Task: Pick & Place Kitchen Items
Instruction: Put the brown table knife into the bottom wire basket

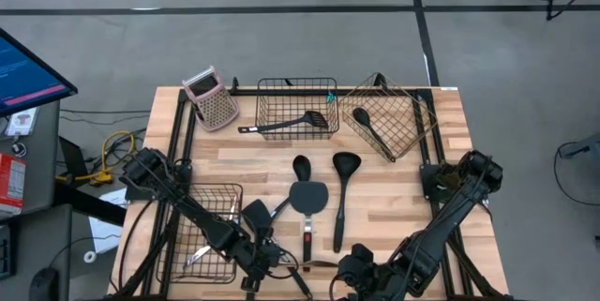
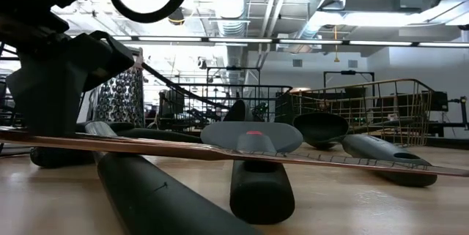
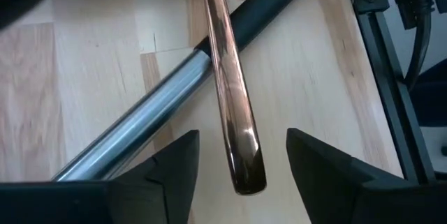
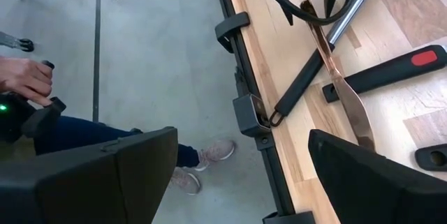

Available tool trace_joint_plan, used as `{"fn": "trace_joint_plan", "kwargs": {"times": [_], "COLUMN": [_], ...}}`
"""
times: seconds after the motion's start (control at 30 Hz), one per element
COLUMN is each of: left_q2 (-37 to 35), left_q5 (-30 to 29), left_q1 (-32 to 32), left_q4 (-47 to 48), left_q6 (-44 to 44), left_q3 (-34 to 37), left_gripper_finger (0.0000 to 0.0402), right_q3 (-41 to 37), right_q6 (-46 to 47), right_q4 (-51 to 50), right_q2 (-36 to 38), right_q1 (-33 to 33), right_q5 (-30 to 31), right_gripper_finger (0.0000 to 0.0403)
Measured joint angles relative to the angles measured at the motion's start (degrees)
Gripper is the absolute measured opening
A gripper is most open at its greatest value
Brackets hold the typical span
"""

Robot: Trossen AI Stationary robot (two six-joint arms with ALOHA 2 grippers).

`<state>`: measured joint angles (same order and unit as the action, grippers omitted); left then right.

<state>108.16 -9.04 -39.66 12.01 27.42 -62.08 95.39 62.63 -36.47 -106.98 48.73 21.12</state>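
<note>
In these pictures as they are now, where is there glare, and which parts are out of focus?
Left wrist view: bright glare streaks run along the copper handle and the silver handle under it. Low view: the nearest black handle is blurred; ceiling lights look bright. Right wrist view: the right claw fingers are soft at the frame's bottom.
</note>
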Motion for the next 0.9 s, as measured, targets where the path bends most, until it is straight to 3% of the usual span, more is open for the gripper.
{"fn": "trace_joint_plan", "kwargs": {"times": [0.23, 0.63, 0.9], "left_q2": [0.11, 0.13, -0.04], "left_q5": [1.06, 7.53, 8.05], "left_q1": [1.56, 5.02, 5.82], "left_q4": [0.59, 1.70, 1.58], "left_q6": [1.39, 2.60, 4.56], "left_q3": [0.00, 0.00, 0.00], "left_gripper_finger": [0.0180, 0.0027, 0.0027], "right_q3": [0.00, 0.00, 0.00], "right_q6": [0.30, 1.92, 1.95], "right_q4": [0.00, 0.02, 0.05], "right_q2": [0.00, 0.00, 0.00], "right_q1": [0.00, 0.00, 0.00], "right_q5": [0.02, 0.04, 0.04], "right_gripper_finger": [0.0317, 0.0317, 0.0317]}}
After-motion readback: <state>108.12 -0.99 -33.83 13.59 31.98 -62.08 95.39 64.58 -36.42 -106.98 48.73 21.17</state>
